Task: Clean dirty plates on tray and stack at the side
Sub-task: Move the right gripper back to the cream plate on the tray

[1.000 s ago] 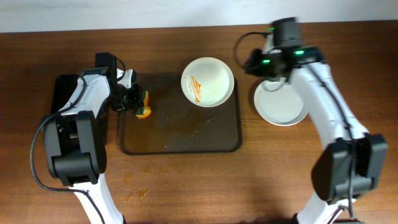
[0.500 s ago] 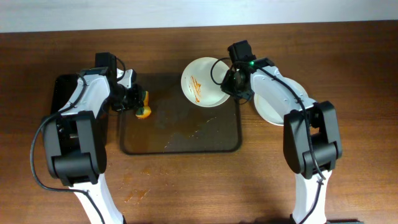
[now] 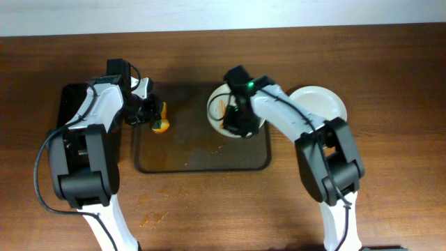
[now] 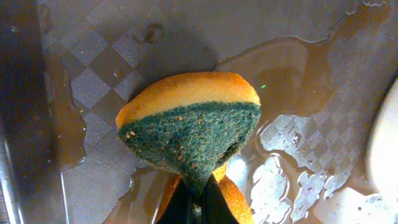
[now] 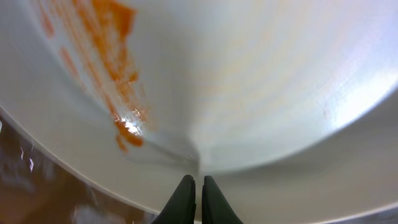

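Observation:
One dirty plate (image 3: pixel 216 111) with orange sauce streaks lies at the back right of the brown tray (image 3: pixel 202 159). My right gripper (image 3: pixel 232 125) is shut, its tips down on the plate's inner surface; in the right wrist view the tips (image 5: pixel 198 182) rest just inside the rim of the plate (image 5: pixel 249 74). Clean white plates (image 3: pixel 324 101) lie on the table right of the tray. My left gripper (image 3: pixel 148 113) is shut on an orange and green sponge (image 3: pixel 162 126) at the tray's left edge. The left wrist view shows the gripper (image 4: pixel 199 190) pinching the sponge (image 4: pixel 189 121) over the wet tray (image 4: pixel 99 74).
A smaller black tray (image 3: pixel 68 101) lies under my left arm. Sauce smears and water cover the brown tray's floor. Orange sauce spots mark the table (image 3: pixel 153 217) in front of the tray. A white plate edge (image 4: pixel 387 143) shows at the right of the left wrist view.
My right arm swung left from the clean plates to the dirty plate. The dirty plate has shifted a little toward the front. My left arm and the sponge have not moved.

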`<state>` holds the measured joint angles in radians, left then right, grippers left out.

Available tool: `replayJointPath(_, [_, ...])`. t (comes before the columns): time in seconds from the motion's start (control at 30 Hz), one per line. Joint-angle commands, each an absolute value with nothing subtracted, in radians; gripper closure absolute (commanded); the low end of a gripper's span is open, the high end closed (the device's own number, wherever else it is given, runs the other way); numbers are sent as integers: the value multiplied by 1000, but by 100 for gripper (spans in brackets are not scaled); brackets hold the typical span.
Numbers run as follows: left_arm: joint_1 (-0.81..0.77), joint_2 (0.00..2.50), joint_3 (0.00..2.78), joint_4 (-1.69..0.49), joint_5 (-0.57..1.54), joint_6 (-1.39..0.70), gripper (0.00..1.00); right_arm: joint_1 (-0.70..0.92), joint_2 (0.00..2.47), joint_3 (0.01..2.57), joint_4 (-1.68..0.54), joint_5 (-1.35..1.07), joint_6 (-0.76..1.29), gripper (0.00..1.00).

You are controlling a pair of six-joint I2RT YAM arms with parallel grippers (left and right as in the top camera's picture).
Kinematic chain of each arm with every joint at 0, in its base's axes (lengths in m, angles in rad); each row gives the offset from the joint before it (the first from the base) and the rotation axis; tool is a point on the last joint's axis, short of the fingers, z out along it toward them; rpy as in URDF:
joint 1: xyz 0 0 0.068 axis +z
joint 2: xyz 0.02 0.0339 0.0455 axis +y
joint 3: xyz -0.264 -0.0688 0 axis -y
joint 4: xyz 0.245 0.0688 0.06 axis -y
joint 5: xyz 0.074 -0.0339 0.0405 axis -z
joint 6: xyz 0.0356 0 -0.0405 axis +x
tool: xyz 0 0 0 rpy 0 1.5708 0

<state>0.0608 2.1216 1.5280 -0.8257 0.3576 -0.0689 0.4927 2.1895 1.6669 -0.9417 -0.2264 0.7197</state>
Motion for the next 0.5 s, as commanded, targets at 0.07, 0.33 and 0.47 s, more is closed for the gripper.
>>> replayJointPath(0.07, [59,2131,1541,-823,350,-60,99,553,2206,1752,-1034,-248,636,93])
replayJointPath(0.33, [59,2131,1541,-827,350,-59,99,425,2206,1923,-1140,-183,545,72])
replayJointPath(0.47, [59,2131,1541,-824,350,-60,99,316,2241,1921,-1175,-170,466,61])
